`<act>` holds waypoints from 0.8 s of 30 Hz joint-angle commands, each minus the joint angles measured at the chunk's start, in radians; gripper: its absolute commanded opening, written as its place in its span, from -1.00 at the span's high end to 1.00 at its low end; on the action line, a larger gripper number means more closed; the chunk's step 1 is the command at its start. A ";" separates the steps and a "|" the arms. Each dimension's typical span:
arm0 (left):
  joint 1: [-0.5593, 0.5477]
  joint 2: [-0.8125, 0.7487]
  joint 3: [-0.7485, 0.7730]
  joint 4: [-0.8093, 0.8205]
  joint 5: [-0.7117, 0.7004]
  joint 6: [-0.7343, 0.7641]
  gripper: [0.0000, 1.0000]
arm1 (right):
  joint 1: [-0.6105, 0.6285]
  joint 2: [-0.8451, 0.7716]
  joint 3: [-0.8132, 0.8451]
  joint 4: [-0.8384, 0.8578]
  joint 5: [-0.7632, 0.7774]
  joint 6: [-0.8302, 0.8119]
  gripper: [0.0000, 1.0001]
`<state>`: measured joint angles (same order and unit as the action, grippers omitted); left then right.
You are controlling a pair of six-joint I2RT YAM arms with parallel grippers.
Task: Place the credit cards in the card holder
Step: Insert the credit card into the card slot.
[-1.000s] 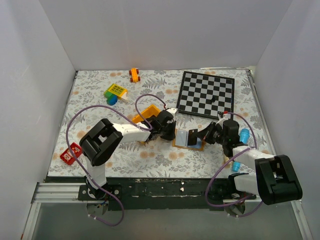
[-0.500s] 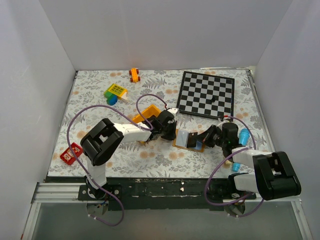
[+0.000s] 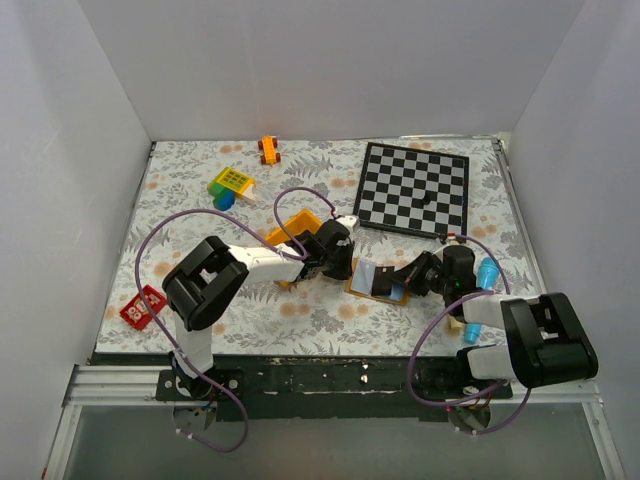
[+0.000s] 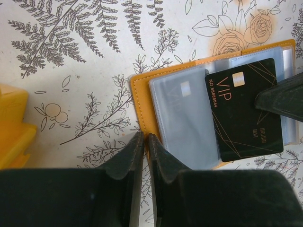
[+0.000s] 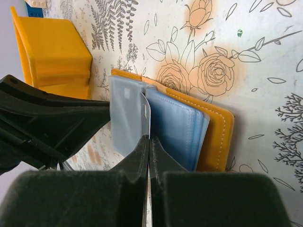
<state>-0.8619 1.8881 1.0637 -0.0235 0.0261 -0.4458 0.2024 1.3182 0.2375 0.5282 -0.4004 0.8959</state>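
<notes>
A white cloth (image 3: 330,322) printed with ferns and roses covers the table, boxed in by plain white walls (image 3: 330,70). At its middle the card holder (image 4: 139,99) lies open, clear sleeves up. The left gripper (image 4: 143,137) pinches the holder's tan edge. The right gripper (image 5: 147,140) is clamped on a black VIP credit card (image 4: 244,111) resting over the sleeves. A chequered board (image 3: 412,187) lies behind on the right, and a yellow bin (image 3: 292,225) sits beside the left arm.

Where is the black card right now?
In the left wrist view, the black card lies across the right half of the open card holder. Its right edge is pinched by the right gripper.
</notes>
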 commanded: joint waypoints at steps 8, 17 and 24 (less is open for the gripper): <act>-0.015 0.037 0.004 -0.059 0.012 0.015 0.85 | -0.003 0.069 -0.009 0.104 0.001 -0.008 0.97; -0.015 0.042 0.007 -0.062 0.017 0.019 0.88 | -0.003 0.085 -0.026 0.147 0.028 -0.023 0.97; -0.017 0.043 0.004 -0.061 0.018 0.016 0.89 | -0.003 0.145 -0.036 0.236 0.021 -0.032 0.97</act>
<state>-0.8619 1.8896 1.0653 -0.0238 0.0296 -0.4446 0.2020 1.4273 0.2226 0.7048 -0.4168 0.9051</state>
